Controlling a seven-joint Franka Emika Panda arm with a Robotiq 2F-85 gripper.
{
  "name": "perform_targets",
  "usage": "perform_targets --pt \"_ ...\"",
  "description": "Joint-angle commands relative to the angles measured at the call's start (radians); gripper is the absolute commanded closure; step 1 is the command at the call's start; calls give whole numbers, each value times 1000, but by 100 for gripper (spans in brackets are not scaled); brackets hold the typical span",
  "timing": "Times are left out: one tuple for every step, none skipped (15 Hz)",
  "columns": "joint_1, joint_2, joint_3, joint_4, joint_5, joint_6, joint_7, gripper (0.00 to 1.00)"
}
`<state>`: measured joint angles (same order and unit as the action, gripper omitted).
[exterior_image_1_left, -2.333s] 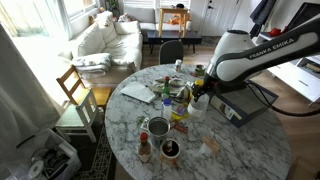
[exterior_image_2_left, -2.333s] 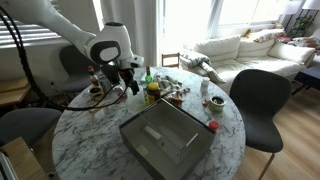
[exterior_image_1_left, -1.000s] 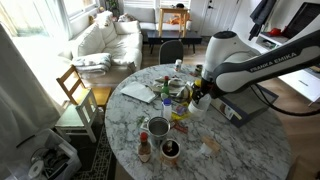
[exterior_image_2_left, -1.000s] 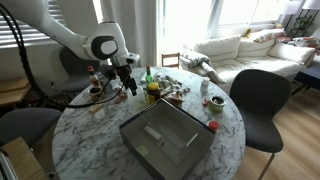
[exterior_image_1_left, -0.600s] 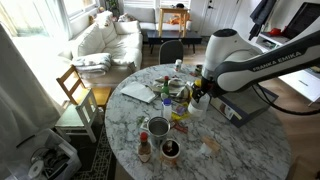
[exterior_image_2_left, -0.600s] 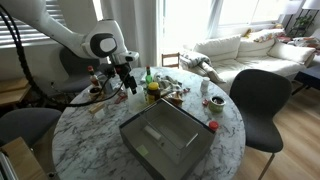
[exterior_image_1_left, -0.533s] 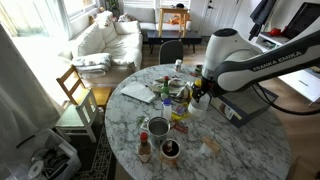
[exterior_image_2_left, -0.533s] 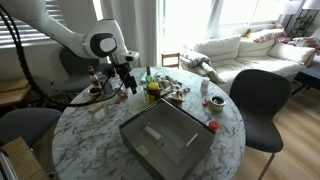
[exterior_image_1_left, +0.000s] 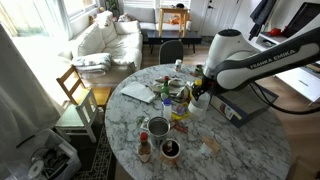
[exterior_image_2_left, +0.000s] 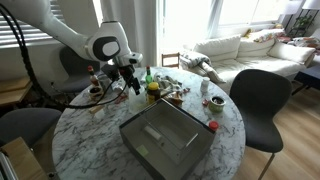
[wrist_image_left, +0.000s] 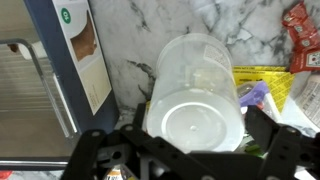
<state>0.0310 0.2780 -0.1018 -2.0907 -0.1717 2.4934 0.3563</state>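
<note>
Wrist view puts your gripper (wrist_image_left: 185, 150), fingers spread wide apart, over a white cup (wrist_image_left: 200, 90) on the table (wrist_image_left: 240, 20), beside a leaflet (wrist_image_left: 85, 55).

Daylight from the windows (exterior_image_1_left: 75, 12) floods both exterior views I monitor, blowing out the panes and laying soft shadows on the table (exterior_image_1_left: 235, 150). My wrist view is evenly lit, with the gripper (wrist_image_left: 190, 152) dark and blurred.
</note>
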Motion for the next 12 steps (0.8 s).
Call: perform_targets --pt "-39 43 25 16 104 49 -93 0" --pt "-42 51 25 19 120 53 -105 0" --pt "-50 59 30 21 148 56 -128 0" --pt "-53 64 31 25 163 51 -141 0" --pt "-59 68 35 29 182 49 -158 0" --pt "-65 70 40 33 203 42 -176 10" --pt "-68 70 42 37 216 32 -189 27" --pt "-72 65 43 41 224 17 -201 29" --pt "-69 58 37 43 214 -2 -200 29" --pt "-67 45 34 44 205 -36 -204 29" --pt "-64 35 33 46 196 -68 -210 29" --pt "-56 23 27 50 174 -117 -206 29"
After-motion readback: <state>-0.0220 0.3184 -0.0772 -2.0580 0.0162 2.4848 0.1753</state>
